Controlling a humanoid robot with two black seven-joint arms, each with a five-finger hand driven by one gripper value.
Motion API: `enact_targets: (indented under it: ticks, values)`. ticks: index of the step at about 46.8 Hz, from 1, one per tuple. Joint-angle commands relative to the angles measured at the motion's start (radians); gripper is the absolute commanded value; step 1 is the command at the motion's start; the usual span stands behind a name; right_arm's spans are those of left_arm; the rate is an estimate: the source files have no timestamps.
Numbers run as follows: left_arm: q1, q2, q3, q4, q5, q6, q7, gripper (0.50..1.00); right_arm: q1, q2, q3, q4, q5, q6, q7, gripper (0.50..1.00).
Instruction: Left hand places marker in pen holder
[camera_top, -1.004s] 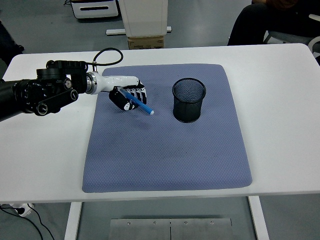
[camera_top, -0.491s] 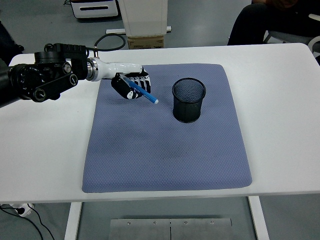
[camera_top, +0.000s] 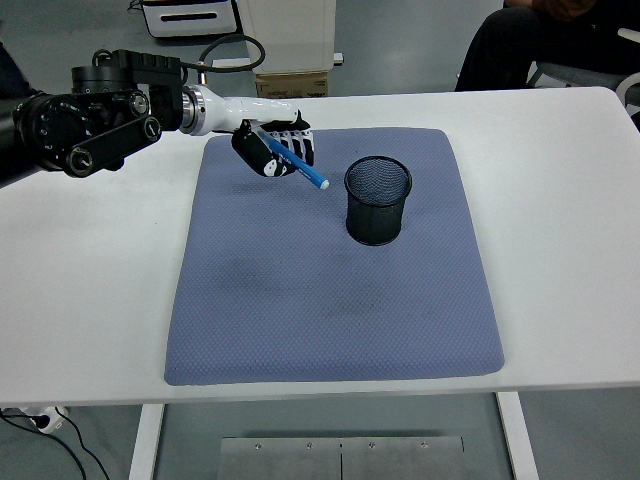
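Observation:
My left hand (camera_top: 273, 148) hovers above the far left part of the blue-grey mat (camera_top: 335, 260), its fingers curled around a blue marker (camera_top: 299, 167). The marker slants down to the right, and its light tip ends just left of the pen holder's rim. The black mesh pen holder (camera_top: 378, 200) stands upright on the mat, right of the hand, and looks empty inside. My right arm does not appear in the head view.
The mat lies on a white table (camera_top: 560, 200). Behind the far edge sit a cardboard box (camera_top: 292, 82) and a white stand. A seated person (camera_top: 545, 45) shows at the top right.
The left hand has risen and travelled right and toward the far side with the marker, bringing the tip close to the pen holder. The holder has stayed put.

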Motion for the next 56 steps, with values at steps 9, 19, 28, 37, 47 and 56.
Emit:
enact_targets:
  ticks: [9, 19, 28, 37, 47, 56]
  values:
    - [-0.016, -0.028, -0.009, 0.001, -0.014, -0.013, 0.000, 0.500, 0.000, 0.000, 0.000, 0.000, 0.000, 0.000, 0.000, 1.000]
    - [-0.032, -0.045, -0.009, 0.001, -0.054, -0.014, 0.000, 0.500, 0.000, 0.000, 0.000, 0.000, 0.000, 0.000, 0.000, 1.000]
    - [-0.032, -0.070, -0.031, 0.001, -0.083, -0.014, 0.000, 0.500, 0.000, 0.000, 0.000, 0.000, 0.000, 0.000, 0.000, 1.000]
    - [-0.033, -0.099, -0.047, 0.001, -0.097, -0.015, 0.002, 0.500, 0.000, 0.000, 0.000, 0.000, 0.000, 0.000, 0.000, 1.000]
    - [-0.032, -0.146, -0.049, 0.029, -0.143, -0.015, 0.002, 0.500, 0.000, 0.000, 0.000, 0.000, 0.000, 0.000, 0.000, 1.000]
    - [-0.032, -0.165, -0.073, 0.030, -0.199, -0.015, 0.002, 0.500, 0.000, 0.000, 0.000, 0.000, 0.000, 0.000, 0.000, 1.000]
